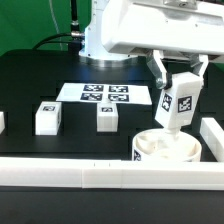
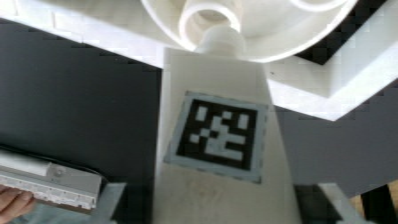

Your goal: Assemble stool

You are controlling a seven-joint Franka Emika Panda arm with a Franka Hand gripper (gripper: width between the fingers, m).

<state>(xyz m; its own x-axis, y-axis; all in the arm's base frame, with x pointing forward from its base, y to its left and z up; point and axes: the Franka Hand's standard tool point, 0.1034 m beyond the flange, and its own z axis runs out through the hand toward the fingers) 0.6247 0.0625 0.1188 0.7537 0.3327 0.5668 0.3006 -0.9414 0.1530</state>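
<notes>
The round white seat disc (image 1: 163, 147) lies at the exterior view's lower right, hollow side up, against the white border rail. My gripper (image 1: 178, 78) is shut on a white leg block (image 1: 179, 100) with a black-and-white tag and holds it tilted over the disc, its lower end in or at a socket. In the wrist view the leg block (image 2: 217, 120) runs from between my fingers to the seat disc (image 2: 249, 25). Two more leg blocks lie on the black table: one (image 1: 48, 117) at the exterior view's left, one (image 1: 108, 118) in the middle.
The marker board (image 1: 97, 95) lies flat behind the loose legs. White border rails run along the front (image 1: 70, 175) and the exterior view's right (image 1: 212, 133). A white piece (image 1: 2, 122) sits at the left edge. The robot base stands behind.
</notes>
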